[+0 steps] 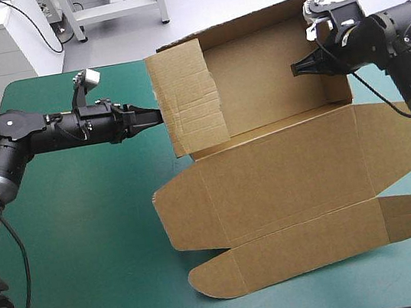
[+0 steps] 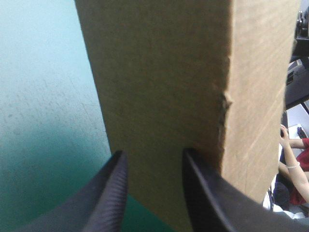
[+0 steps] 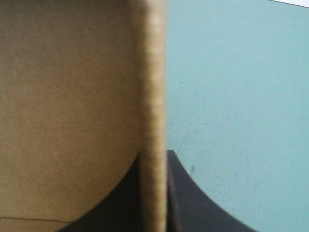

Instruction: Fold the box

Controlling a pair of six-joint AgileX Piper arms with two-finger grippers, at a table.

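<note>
The brown box [image 1: 293, 172] lies right of the table's middle, its back and side walls raised and its lid panel and front flaps [image 1: 313, 250] flat toward the near edge. My left gripper [image 1: 158, 116] points at the outer face of the upright left wall [image 1: 186, 99]. In the left wrist view its black fingers [image 2: 118, 169] stand a little apart, with the board [image 2: 164, 77] just ahead of the left gripper [image 2: 154, 162]. My right gripper [image 1: 299, 68] reaches in from the right. It is shut on the box's right wall edge [image 3: 153, 96], which runs between the right gripper [image 3: 154, 152] fingers.
Bare teal-green cover [image 1: 84, 219] spreads to the left of the box and under my left arm. The box's back wall [image 1: 255, 22] stands at the table's far edge. A narrow strip of cover [image 1: 409, 271] remains near the front right corner.
</note>
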